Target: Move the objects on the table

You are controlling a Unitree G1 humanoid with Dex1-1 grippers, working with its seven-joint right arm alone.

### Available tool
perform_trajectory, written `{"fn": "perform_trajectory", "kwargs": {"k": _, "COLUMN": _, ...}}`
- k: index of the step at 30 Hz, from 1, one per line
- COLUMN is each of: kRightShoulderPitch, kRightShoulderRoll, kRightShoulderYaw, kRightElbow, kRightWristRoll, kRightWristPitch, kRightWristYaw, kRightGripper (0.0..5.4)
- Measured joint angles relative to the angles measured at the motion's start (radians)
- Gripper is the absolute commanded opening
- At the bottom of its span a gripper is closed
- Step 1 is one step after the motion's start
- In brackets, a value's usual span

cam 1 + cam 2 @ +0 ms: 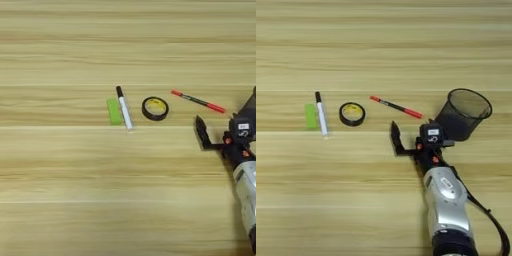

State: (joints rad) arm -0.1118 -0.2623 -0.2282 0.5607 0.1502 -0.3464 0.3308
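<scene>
Red-capped pen (395, 107), centre frame: likely light, stiff, slippery; best pinched mid-barrel. Right gripper (406, 142) just below it, fingers spread, grasping nothing.

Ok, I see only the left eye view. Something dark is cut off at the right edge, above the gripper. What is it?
Observer: A black mesh pen cup, standing upright, mouth up.
Operator: Is the red-capped pen touching it?
Observer: No. The red-capped pen lies on the table left of the cup, with a gap between them.
Operator: And the gripper?
Observer: The right gripper overlaps the cup's base in the picture; I cannot tell if they touch.
</scene>
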Motion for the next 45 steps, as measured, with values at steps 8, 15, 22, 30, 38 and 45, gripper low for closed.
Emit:
{"fn": "perform_trajectory", "kwargs": {"k": 8, "kRightShoulderPitch": -0.058, "kRightShoulderRoll": 0.004, "kRightShoulderYaw": 0.012, "kRightElbow": 0.073, "kRightWristRoll": -0.002, "kRightWristPitch": -0.018, "kRightWristYaw": 0.013, "kRightGripper": 5.35}}
{"fn": "perform_trajectory", "kwargs": {"k": 15, "kRightShoulderPitch": -0.086, "kRightShoulderRoll": 0.004, "kRightShoulderYaw": 0.012, "kRightElbow": 0.107, "kRightWristRoll": -0.004, "kRightWristPitch": -0.022, "kRightWristYaw": -0.006, "kRightGripper": 5.35}}
{"fn": "perform_trajectory", "kwargs": {"k": 22, "kRightShoulderPitch": -0.101, "kRightShoulderRoll": 0.009, "kRightShoulderYaw": -0.001, "kRightElbow": 0.109, "kRightWristRoll": -0.002, "kRightWristPitch": -0.015, "kRightWristYaw": -0.05, "kRightGripper": 5.35}}
{"fn": "perform_trajectory", "kwargs": {"k": 30, "kRightShoulderPitch": -0.121, "kRightShoulderRoll": 0.042, "kRightShoulderYaw": -0.019, "kRightElbow": 0.109, "kRightWristRoll": 0.028, "kRightWristPitch": 0.012, "kRightWristYaw": -0.084, "kRightGripper": 5.35}}
{"fn": "perform_trajectory", "kwargs": {"k": 38, "kRightShoulderPitch": -0.141, "kRightShoulderRoll": 0.064, "kRightShoulderYaw": -0.022, "kRightElbow": 0.103, "kRightWristRoll": 0.065, "kRightWristPitch": 0.075, "kRightWristYaw": -0.08, "kRightGripper": 5.35}}
{"fn": "perform_trajectory", "kwargs": {"k": 45, "kRightShoulderPitch": -0.155, "kRightShoulderRoll": 0.069, "kRightShoulderYaw": -0.042, "kRightElbow": 0.108, "kRightWristRoll": 0.077, "kRightWristPitch": 0.095, "kRightWristYaw": -0.087, "kRightGripper": 5.35}}
